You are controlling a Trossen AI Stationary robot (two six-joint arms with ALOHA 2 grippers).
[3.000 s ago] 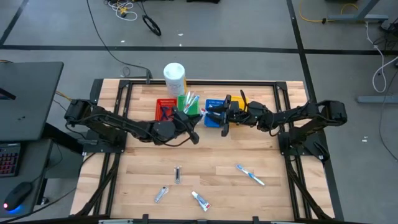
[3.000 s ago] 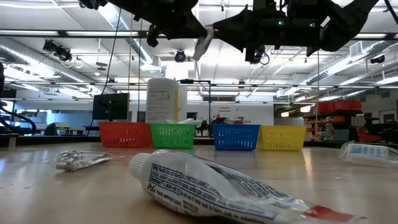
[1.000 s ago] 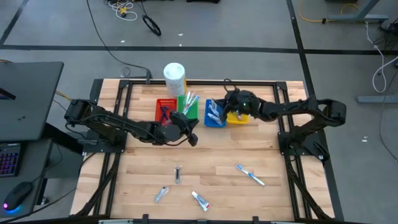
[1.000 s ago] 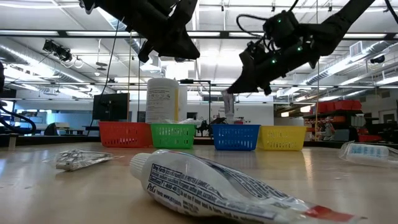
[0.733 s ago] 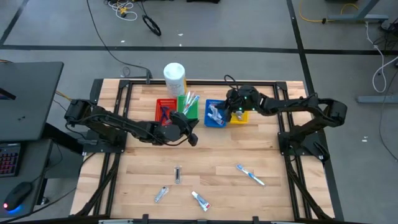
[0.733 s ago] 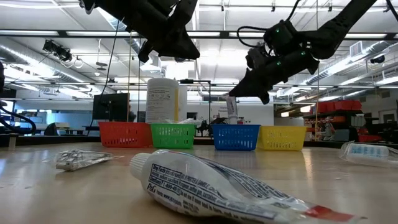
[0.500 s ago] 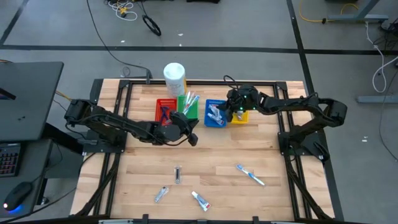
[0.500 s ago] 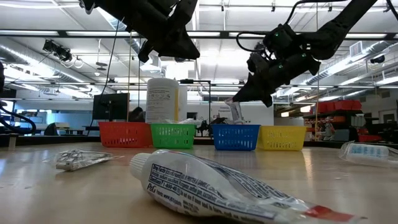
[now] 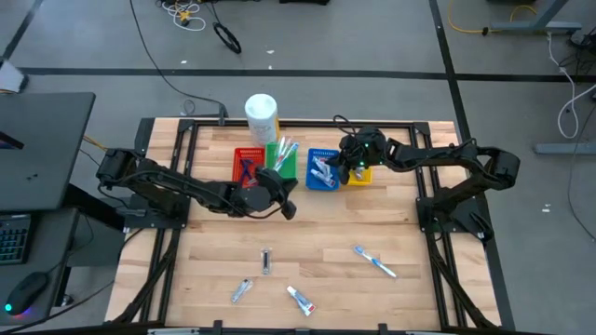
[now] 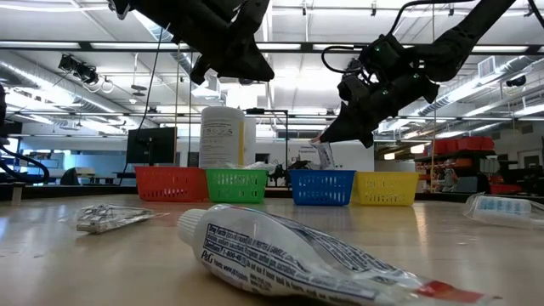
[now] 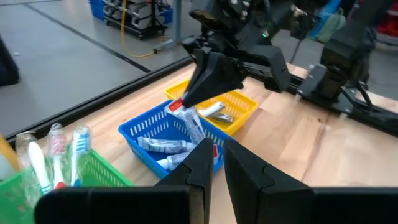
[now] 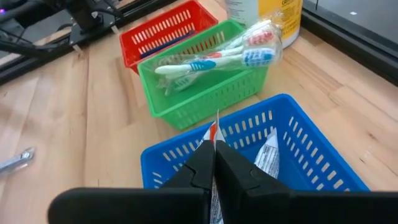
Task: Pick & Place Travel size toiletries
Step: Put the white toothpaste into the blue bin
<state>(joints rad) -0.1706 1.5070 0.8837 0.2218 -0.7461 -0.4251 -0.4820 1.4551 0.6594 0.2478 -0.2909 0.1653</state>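
Looking down from above, the right tool [image 9: 343, 170] sits over the blue bin [image 9: 321, 180], pinching a small white tube [image 9: 322, 169] whose lower end points into it. The left tool [image 9: 287, 200] waits in front of the red bin [image 9: 246, 165] and green bin [image 9: 283, 160]; whether its fingers are apart I cannot tell from here. Four more toiletries lie well apart on the near desk [image 9: 317, 233], among them a toothbrush [image 9: 374, 261] and another tube [image 9: 299, 299].

From desk height, the right tool [image 10: 330, 134] hangs above the blue bin [image 10: 321, 188], and the tube [image 10: 323, 155] dangles just above its rim.

Through the left wrist camera, the left tool [image 11: 217, 167] shows its fingers close together with nothing between them. Beyond it, the tube [image 11: 189, 122] hangs by its red-marked end, tilted, inside the blue bin's [image 11: 134, 128] walls, above other tubes.

Through the right wrist camera, the right tool [image 12: 214, 163] is clamped on the tube's flat edge [image 12: 214, 135]. To my eye, the good move is to lower slightly, keep centred between the walls, then release, so the tube neither catches the rim nor tips toward the yellow bin [image 11: 239, 104].
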